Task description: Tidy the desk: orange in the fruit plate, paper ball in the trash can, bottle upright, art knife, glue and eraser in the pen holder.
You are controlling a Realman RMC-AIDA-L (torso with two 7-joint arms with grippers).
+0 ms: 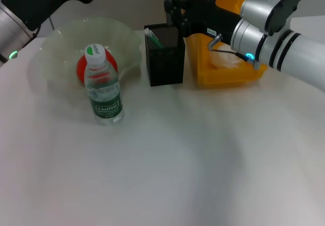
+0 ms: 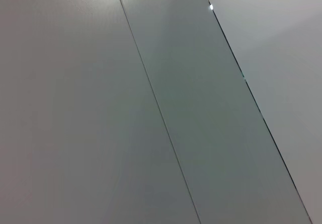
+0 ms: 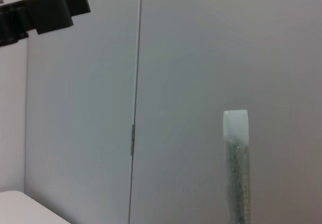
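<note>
- Right gripper (image 1: 171, 11) above the pen holder (image 1: 165, 58), jaws pinching a slim grey stick (image 3: 236, 173) upright.
- Risks snagging the mesh rim or the green-tipped item (image 1: 153, 37) inside if lowered off-centre, tipping the holder.
- Risks bouncing out if released high.
- Smooth white bench (image 1: 177, 160); pale panelled wall (image 2: 75, 108) behind.
- Left arm (image 1: 30, 5) moving slowly at far left.

The water bottle (image 1: 103, 86), standing upright at the left just in front of the plate, carries a green label printed with the white brand word "Cestbon". Its white cap bears small writing too tiny to make out. Nothing else is legible.
</note>
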